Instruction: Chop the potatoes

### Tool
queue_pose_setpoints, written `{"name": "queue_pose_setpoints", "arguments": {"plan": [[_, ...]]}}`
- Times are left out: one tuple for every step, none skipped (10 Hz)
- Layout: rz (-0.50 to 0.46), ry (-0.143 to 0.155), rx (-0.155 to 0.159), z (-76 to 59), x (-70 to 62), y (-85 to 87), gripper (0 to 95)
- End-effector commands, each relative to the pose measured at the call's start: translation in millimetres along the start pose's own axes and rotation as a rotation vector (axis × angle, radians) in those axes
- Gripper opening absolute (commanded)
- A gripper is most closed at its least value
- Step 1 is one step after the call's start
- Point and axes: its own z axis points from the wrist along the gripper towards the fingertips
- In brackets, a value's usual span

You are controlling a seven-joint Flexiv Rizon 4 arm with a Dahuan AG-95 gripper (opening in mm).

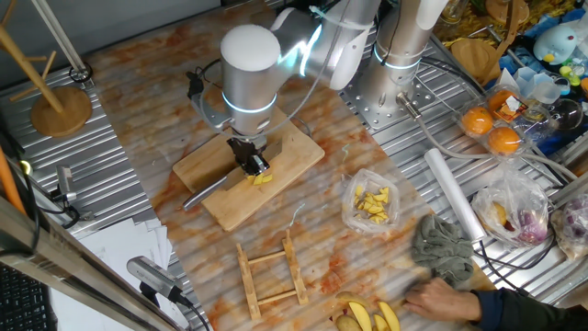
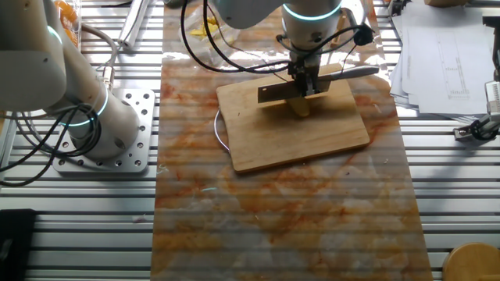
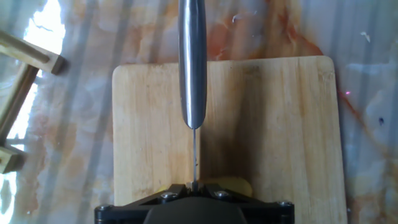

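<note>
On the cutting board (image 2: 301,136), gripper (image 2: 305,84) clenched on knife (image 2: 285,91), blade pressing into potato (image 2: 301,106)

Wooden rack (image 1: 271,269), flat on the marbled mat. Clear tub of yellow chunks (image 1: 372,203). Grey cloth (image 1: 444,248). White roll (image 1: 452,193). Oranges (image 1: 491,129). Paper sheets (image 2: 441,47).

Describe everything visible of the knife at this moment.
The knife has a rounded, silvery metal handle and a thin flat blade. The gripper clamps it by the blade's spine. It lies roughly level across the wooden cutting board, edge down on the yellow potato, its handle reaching past the board's edge.
</note>
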Motion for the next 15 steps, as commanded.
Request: {"name": "queue_pose_setpoints", "arguments": {"plan": [[0.017, 0.058, -0.070, 12.7, -1.3, 0.0, 0.0], [0.006, 0.056, -0.043, 15.0, -1.3, 0.0, 0.0], [0.004, 0.055, -0.039, 16.5, -1.2, 0.2, 0.0], [0.005, 0.052, -0.028, 25.3, 1.8, 1.4, 0.0], [0.001, 0.053, -0.017, 27.1, 5.4, 2.0, 0.0], [0.002, 0.039, -0.019, 29.3, 6.4, 2.4, 0.0], [0.005, 0.029, -0.026, 29.4, 6.0, 2.4, 0.0], [0.007, 0.032, -0.033, 18.8, 4.0, 0.8, 0.0], [0.009, 0.035, -0.041, 6.2, 1.8, -0.4, 0.0], [0.023, 0.035, -0.070, -13.9, -2.2, -1.0, 0.0], [0.030, 0.035, -0.068, -21.5, -3.1, -0.8, 0.0], [0.028, 0.032, -0.065, -22.4, -2.8, -1.0, 0.0], [0.028, 0.034, -0.059, -21.6, -2.5, -1.1, 0.0], [0.031, 0.033, -0.058, -20.6, -2.6, -1.2, 0.0], [0.033, 0.035, -0.050, -19.6, -2.5, -1.6, 0.0]]}}
